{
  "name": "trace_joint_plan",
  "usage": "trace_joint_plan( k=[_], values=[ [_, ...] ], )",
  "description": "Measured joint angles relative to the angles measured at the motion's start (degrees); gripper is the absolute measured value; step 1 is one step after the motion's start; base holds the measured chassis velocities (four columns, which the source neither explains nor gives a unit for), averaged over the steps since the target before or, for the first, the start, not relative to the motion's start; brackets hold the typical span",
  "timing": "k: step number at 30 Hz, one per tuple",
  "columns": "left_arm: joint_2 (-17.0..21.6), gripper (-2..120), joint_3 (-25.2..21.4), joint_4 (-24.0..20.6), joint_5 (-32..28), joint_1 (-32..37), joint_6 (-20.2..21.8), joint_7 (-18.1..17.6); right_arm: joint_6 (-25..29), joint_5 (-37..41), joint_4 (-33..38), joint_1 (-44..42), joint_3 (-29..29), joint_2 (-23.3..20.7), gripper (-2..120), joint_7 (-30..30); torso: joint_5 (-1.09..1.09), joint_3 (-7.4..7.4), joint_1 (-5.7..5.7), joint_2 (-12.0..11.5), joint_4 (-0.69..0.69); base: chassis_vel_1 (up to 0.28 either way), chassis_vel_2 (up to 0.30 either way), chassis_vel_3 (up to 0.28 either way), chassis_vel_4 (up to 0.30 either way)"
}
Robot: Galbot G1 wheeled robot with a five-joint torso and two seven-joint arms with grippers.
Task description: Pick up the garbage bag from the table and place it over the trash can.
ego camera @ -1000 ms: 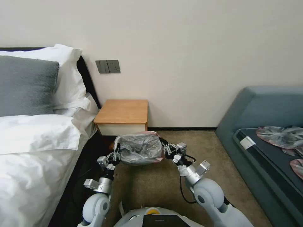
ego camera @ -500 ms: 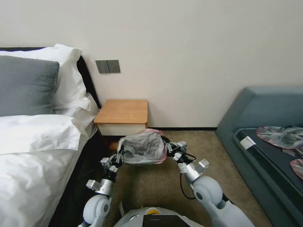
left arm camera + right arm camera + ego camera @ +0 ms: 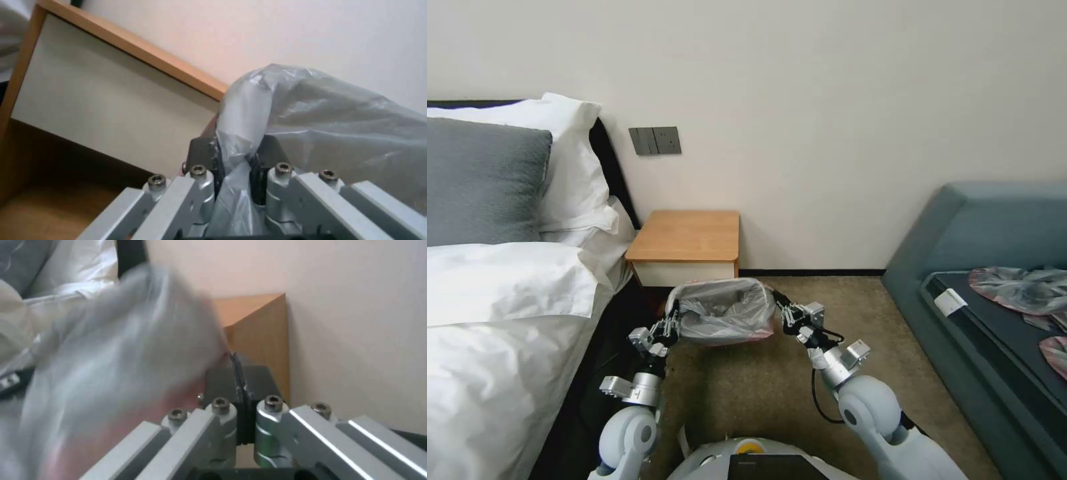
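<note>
Two grippers are engaged, one at each side of the load. Largest to smallest: the small bedside table with an orange-brown wooden top (image 3: 684,237) is noted against the wall, its top bare; the thin, crinkly, translucent grey garbage bag with a pink rim (image 3: 724,319) is held spread open in front of it, low over the carpet and well clear of the tabletop. Its mouth is seen stretched into a rounded opening, facing upward. No bin can be made out beneath the plastic, so whether the bag is already seated over a rim cannot be told.

Left gripper (image 3: 236,156): clamped on a gathered fold at the bag's left edge. Right gripper (image 3: 238,386): jaws pressed together at the bag's right edge, seemingly with a sliver of film pinched between them.

Progress, as judged: pick-up from the table is done; the opening is spread. Fitting over the trash can and letting go appear to be left.
</note>
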Motion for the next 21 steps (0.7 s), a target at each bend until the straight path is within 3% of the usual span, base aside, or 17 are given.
trace_joint_plan(
  k=[7, 15, 21],
  values=[
    [0.2, 9, 1.0, -4.0, -6.1, 1.2, 3.0, -2.1, 2.1, -5.4, -2.3, 0.6, -0.4, 1.4, 0, -0.5, 0.01, 0.0, 0.0, 0.0, 0.01, 0.0, 0.0, 0.0, 0.0],
    [0.1, 9, 0.5, -3.0, -5.2, 1.1, 3.0, -2.1, 3.5, -10.5, -2.1, -1.1, 0.3, 2.5, 0, 1.3, 0.0, 0.0, 0.0, 0.0, 0.0, 0.0, 0.0, 0.0, 0.0],
    [-0.1, 9, -0.9, -1.3, -4.8, 0.3, 2.6, -2.0, 3.7, -10.7, 2.4, -4.5, 1.0, 5.5, 0, 4.8, 0.0, 0.0, 0.0, 0.0, 0.0, 0.0, 0.0, 0.0, 0.0]
  ],
)
